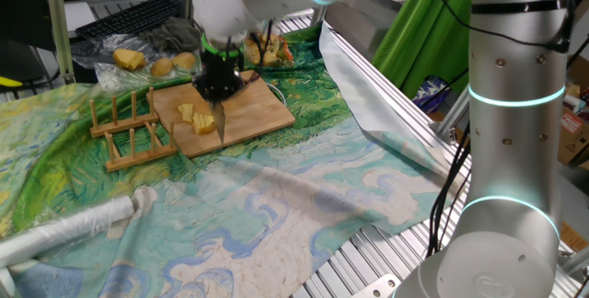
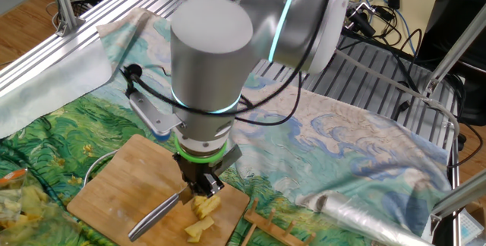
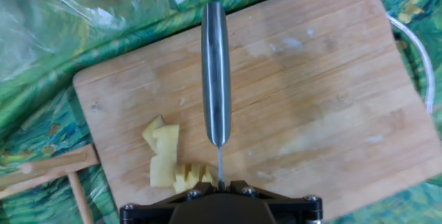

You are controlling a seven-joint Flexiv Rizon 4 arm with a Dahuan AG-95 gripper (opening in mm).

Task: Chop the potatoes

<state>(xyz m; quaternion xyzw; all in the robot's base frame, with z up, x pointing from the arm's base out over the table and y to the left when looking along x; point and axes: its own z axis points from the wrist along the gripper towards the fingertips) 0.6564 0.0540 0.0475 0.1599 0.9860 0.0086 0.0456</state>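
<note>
Tool pointing straight down over wooden board, clamped on knife, steel handle jutting level, blade edge down at potatoes. Pale yellow chunks bunched near board's edge, just beside blade, cluster's long axis roughly in line with knife. Flesh looks firm, wet, likely slippery; small pieces may skid or roll under blade. Best held by pressing from above, not pinching
</note>
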